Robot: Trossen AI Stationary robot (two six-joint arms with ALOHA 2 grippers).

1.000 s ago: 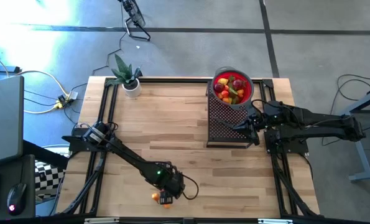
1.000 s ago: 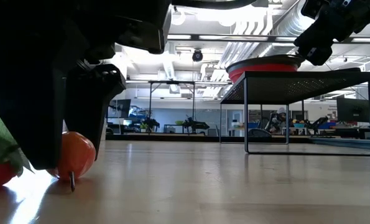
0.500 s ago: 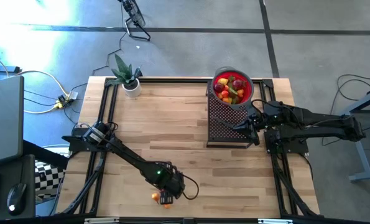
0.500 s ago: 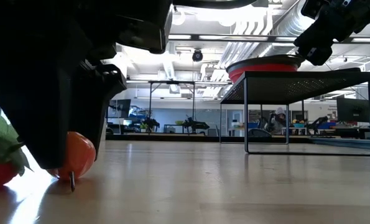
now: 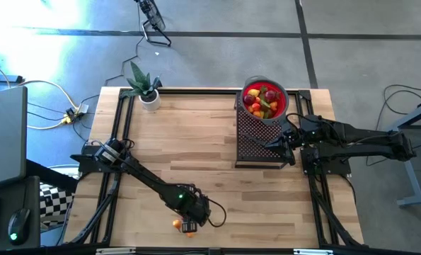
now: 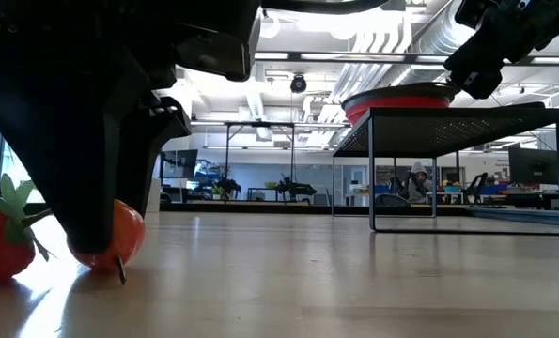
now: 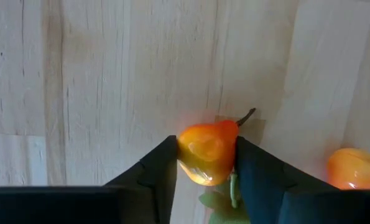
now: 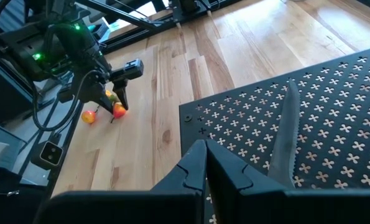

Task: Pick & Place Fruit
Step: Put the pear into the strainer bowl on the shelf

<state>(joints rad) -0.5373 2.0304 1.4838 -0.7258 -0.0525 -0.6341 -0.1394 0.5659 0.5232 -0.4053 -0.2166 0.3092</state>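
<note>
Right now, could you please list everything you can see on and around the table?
Orange fruit: one, orange, near table edge, between the left gripper's fingers.
Strawberry: one, red with green leaves, beside the orange fruit.
Second orange fruit: one, close by on the table.
Bowl: one, red, on the rack, full of mixed fruit.
Rack: one, black perforated, table's right side.
Knife: one, lying on the rack.
Plant: one, green, white pot, far-left corner.
Table: one, light wood.
Left gripper: closing around the orange fruit.
Right gripper: shut, over the rack.
</note>
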